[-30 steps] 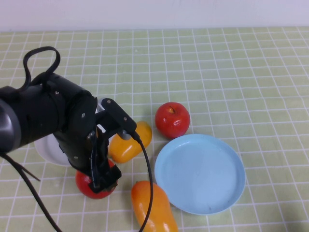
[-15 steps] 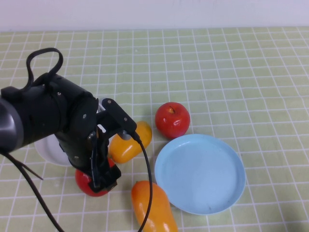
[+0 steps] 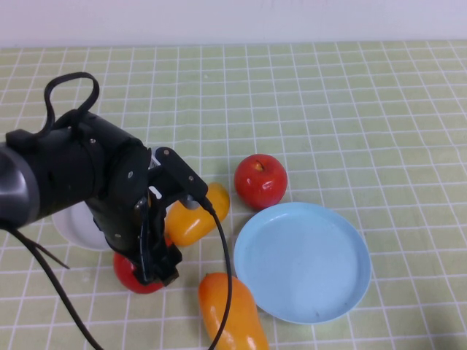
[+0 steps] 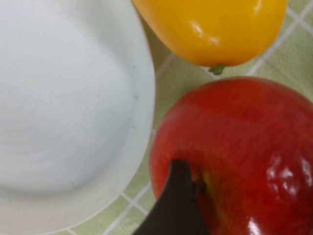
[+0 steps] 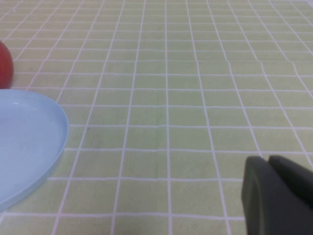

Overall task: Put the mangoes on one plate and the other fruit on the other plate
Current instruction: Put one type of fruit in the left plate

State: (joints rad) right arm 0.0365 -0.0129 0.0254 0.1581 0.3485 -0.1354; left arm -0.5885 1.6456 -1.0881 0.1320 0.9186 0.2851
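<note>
Straddling glossy red apple: left hand, grip uncertain | right hand pressed together, parked

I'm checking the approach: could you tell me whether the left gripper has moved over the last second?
Yes, slightly. The left gripper, down over the near apple, moved a little lower.
</note>
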